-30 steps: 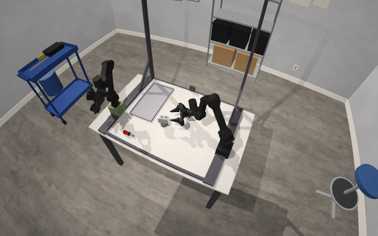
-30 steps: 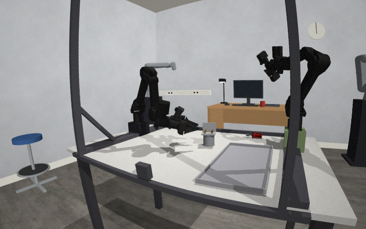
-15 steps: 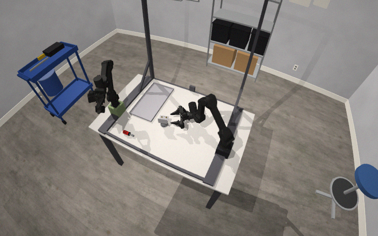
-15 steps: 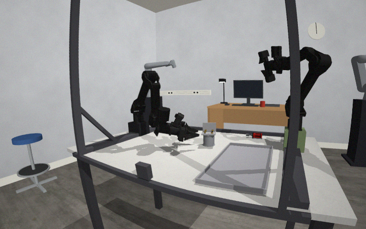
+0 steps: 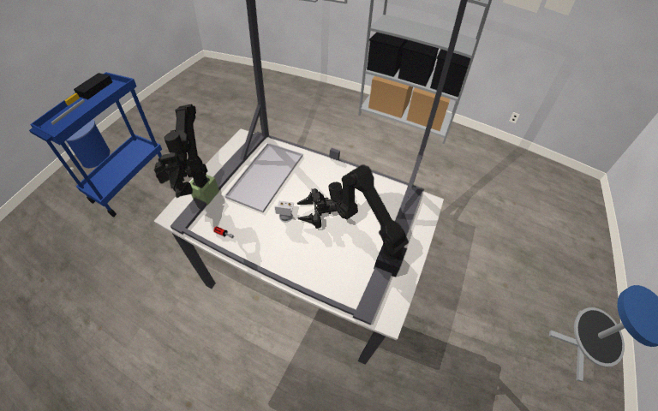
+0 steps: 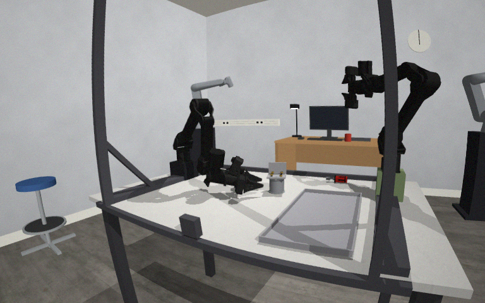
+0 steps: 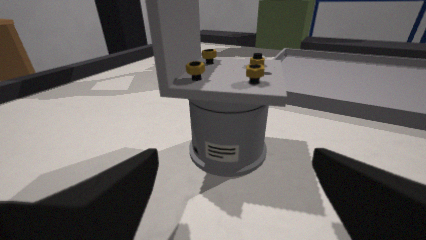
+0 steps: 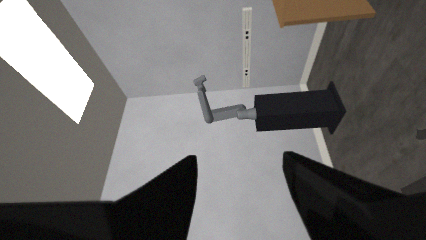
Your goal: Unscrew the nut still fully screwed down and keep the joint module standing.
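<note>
Well; tray [image 5: 249, 199] [image 6: 310, 247] [image 7: 367, 107] (shallow) beside bracket [image 5: 284, 210] [image 6: 277, 168] [image 7: 225, 92]
</note>
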Robot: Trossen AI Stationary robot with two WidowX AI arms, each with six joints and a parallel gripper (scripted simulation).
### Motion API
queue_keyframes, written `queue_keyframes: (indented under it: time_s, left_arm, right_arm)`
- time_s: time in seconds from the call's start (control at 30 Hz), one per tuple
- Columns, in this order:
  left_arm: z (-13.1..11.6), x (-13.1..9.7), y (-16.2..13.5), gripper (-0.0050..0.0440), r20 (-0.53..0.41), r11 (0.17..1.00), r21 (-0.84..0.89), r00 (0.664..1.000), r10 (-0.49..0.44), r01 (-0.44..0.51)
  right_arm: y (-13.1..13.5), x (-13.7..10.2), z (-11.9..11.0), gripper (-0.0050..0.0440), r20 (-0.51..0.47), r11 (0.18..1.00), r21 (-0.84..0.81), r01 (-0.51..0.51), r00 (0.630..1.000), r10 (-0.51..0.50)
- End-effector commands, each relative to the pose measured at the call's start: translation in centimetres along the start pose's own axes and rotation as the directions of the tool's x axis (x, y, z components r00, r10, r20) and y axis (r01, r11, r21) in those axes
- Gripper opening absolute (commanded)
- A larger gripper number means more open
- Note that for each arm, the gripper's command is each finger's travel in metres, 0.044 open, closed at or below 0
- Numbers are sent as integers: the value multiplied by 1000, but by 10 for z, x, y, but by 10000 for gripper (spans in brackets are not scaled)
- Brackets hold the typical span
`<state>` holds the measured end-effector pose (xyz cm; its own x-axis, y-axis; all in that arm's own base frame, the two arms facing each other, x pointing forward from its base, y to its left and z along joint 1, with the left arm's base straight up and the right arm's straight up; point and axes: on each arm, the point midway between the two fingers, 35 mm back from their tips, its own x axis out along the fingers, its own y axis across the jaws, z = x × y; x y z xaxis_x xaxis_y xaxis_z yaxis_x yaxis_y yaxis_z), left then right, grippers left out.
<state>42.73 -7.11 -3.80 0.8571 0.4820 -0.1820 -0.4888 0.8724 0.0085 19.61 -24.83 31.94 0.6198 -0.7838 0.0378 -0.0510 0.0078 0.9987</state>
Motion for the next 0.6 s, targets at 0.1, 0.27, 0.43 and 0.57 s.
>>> queue_keyframes:
  time_s: [0.1,0.27,0.43,0.57]
  left_arm:
    - [13,3,-3,400,24,1000,-32,1000,2,-1]
    - [13,3,-3,400,24,1000,-32,1000,2,-1]
    - [9,6,-3,400,21,1000,-24,1000,4,-3]
    - [9,9,-3,400,23,1000,-26,1000,2,-2]
  right_arm:
    - [15,-2,-11,215,-35,976,217,-27,999,35]
    - [11,-2,-15,215,-47,951,309,-14,998,30]
    - [14,-3,-18,215,-56,929,370,-9,998,32]
    - [15,-3,-23,215,-72,874,485,6,997,33]
